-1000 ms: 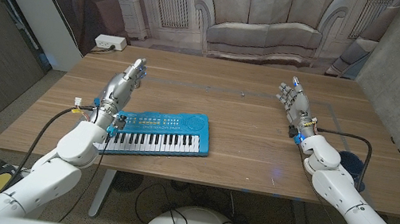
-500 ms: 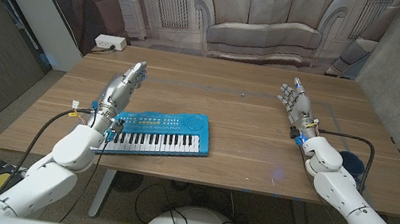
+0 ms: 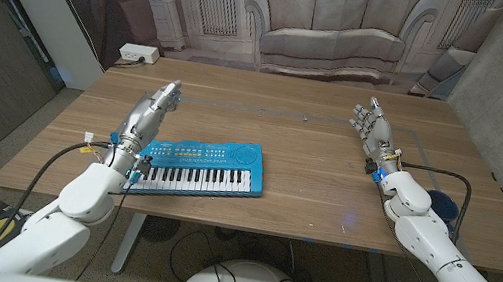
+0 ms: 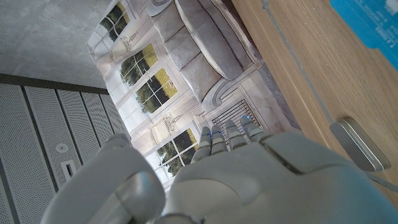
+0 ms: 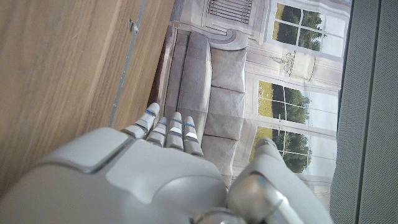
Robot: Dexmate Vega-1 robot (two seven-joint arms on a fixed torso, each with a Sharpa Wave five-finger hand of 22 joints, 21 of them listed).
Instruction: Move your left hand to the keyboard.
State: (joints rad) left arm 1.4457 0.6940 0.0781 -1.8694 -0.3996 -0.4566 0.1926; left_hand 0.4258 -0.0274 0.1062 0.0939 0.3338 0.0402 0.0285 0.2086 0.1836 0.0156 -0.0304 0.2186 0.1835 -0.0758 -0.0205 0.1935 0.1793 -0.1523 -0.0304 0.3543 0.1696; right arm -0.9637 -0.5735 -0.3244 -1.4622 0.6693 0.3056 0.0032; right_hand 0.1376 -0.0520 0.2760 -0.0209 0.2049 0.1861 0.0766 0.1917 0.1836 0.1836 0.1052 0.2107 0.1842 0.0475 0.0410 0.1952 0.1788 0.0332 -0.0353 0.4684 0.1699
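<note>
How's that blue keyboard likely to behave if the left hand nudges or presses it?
The blue keyboard looks like a thin plastic toy lying flat on the wooden table, so it's probably light and stiff, and could slide on the smooth top. Flat and low, it shouldn't tip or roll. The left hand hovers beside its left end, not touching.
</note>
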